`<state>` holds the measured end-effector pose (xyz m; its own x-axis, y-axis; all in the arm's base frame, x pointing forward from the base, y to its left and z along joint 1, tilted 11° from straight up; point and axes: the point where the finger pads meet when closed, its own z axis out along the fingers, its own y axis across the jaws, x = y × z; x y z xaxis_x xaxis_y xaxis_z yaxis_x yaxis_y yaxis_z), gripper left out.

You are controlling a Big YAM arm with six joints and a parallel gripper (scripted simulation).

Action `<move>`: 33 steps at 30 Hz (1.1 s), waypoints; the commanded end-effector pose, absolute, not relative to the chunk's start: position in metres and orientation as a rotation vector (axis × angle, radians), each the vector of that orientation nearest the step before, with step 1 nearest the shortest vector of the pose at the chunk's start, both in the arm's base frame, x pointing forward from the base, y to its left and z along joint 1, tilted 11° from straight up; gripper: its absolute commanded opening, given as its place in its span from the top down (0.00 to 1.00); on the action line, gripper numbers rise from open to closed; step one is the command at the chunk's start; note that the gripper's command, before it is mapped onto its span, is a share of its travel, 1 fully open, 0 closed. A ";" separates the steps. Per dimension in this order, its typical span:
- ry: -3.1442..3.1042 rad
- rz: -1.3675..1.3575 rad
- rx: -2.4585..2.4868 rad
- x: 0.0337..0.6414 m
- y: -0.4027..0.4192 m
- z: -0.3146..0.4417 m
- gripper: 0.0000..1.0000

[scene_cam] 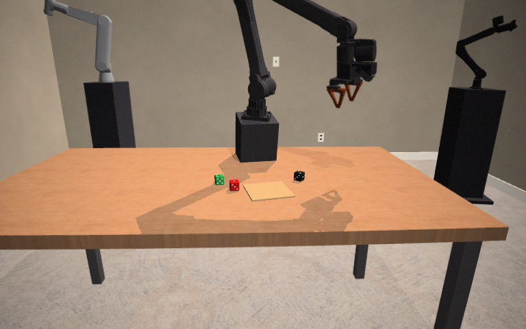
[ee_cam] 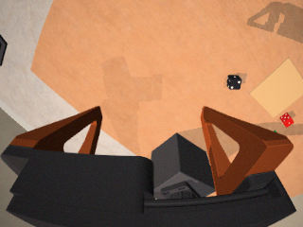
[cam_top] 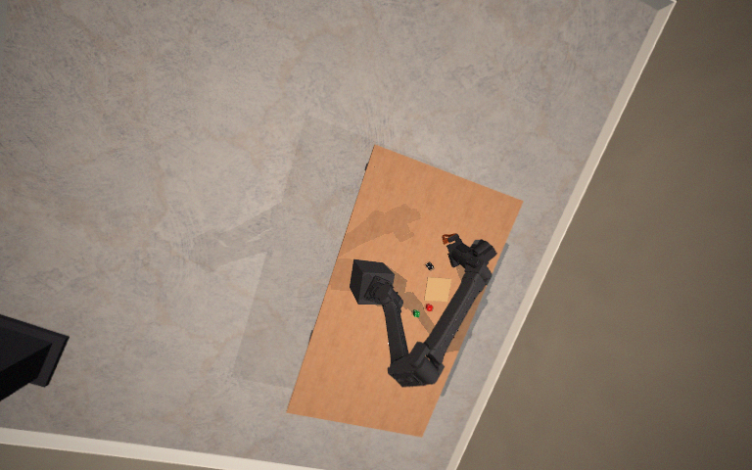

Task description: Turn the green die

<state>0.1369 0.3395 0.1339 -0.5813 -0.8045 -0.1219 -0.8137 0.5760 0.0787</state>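
Note:
The green die (cam_top: 415,312) (scene_cam: 219,179) lies on the bare table, left of the mat and close beside the red die (cam_top: 429,306) (scene_cam: 233,185) (ee_cam: 287,120). The black die (cam_top: 429,265) (scene_cam: 298,175) (ee_cam: 234,81) lies on the table past the mat's far right corner. The tan mat (cam_top: 438,288) (scene_cam: 268,190) (ee_cam: 278,89) lies flat with no die on it. My gripper (cam_top: 449,238) (scene_cam: 344,96) (ee_cam: 151,112) is open and empty, high above the table, to the right of the black die. The green die is hidden in the wrist view.
The arm's base block (scene_cam: 256,136) stands on the table behind the dice. Black pedestals with other arms stand off the table at the left (scene_cam: 109,114) and right (scene_cam: 468,141). The table's front edge (scene_cam: 252,237) is well in front of the mat.

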 end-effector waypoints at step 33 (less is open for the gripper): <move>2.891 0.221 0.909 0.352 0.046 0.050 0.00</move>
<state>0.3459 0.0710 0.0570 -0.8889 0.4535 -0.0642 0.4396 0.8841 0.1588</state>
